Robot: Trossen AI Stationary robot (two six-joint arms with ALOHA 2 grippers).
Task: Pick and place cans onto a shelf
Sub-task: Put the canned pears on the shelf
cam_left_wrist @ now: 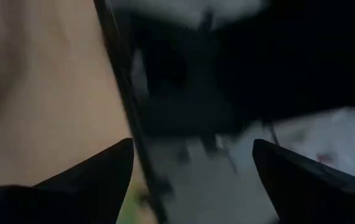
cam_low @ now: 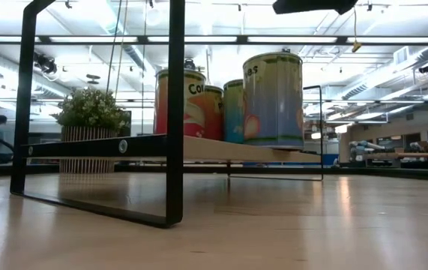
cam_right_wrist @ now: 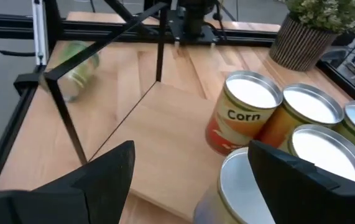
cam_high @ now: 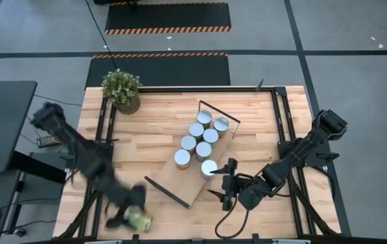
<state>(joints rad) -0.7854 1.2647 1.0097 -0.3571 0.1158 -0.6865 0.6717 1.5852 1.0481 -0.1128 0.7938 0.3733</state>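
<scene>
The light-wood shelf (cam_high: pixel 179 177) lies slantwise at the table's middle, with black wire frames at both short ends. Several cans stand upright on it in two rows (cam_high: pixel 204 150); the low view shows them too (cam_low: pixel 273 97). One greenish can (cam_high: pixel 139 221) lies on its side at the table's near left corner, also in the right wrist view (cam_right_wrist: pixel 78 65). My left gripper (cam_high: pixel 127 211) is open well above that can. My right gripper (cam_high: pixel 226 181) is open near the shelf's right side, just to the right of the nearest standing can (cam_right_wrist: pixel 239 186). My left gripper does not touch the lying can (cam_high: pixel 139 221); its wrist view is blurred.
A potted green plant (cam_high: pixel 121 91) stands at the far left corner. Black frame rails (cam_high: pixel 102 122) run along the table's left and right sides. Bare tabletop lies between the shelf and the near edge (cam_high: pixel 179 220).
</scene>
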